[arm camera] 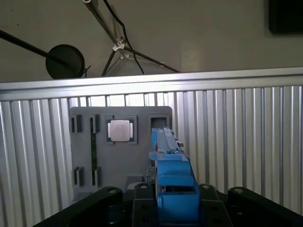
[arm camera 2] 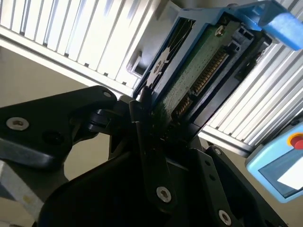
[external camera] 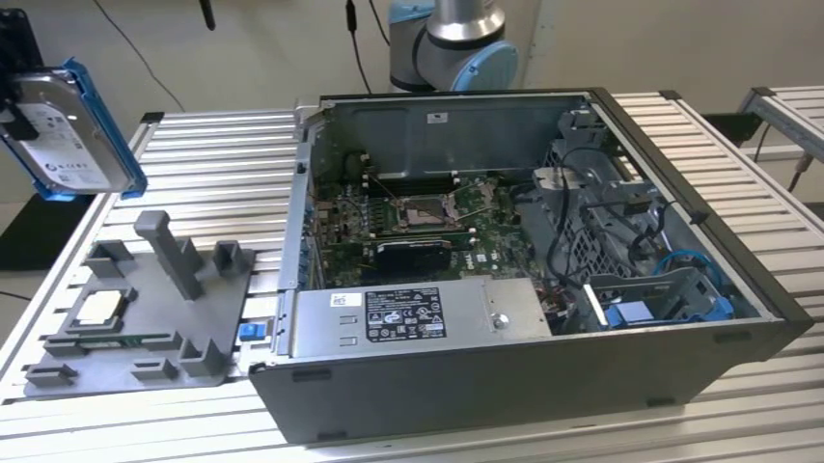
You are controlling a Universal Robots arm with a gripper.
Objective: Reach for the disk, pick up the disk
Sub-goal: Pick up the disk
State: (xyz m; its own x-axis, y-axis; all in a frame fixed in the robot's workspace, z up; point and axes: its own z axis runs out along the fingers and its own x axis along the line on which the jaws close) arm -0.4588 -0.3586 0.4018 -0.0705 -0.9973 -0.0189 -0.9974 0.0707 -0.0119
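The disk (external camera: 77, 135), a silver-grey drive with a white label in a bright blue frame, hangs on edge in the air at the exterior view's far left, above the slatted table. My gripper (external camera: 15, 121) is shut on it from the exterior view's left. In the second wrist view the disk's green circuit-board side (arm camera 2: 194, 75) faces the camera, with the black fingers (arm camera 2: 142, 118) clamped on its near end. The first wrist view looks along the blue frame (arm camera: 173, 175) edge-on, held over the table.
A grey fixture tray (external camera: 142, 318) with upright posts holds a small square processor chip (external camera: 100, 307) below the disk. An open computer case (external camera: 515, 289) fills the table's middle, with a blue bracket (external camera: 657, 304) inside. The arm's base (external camera: 451, 43) stands behind it.
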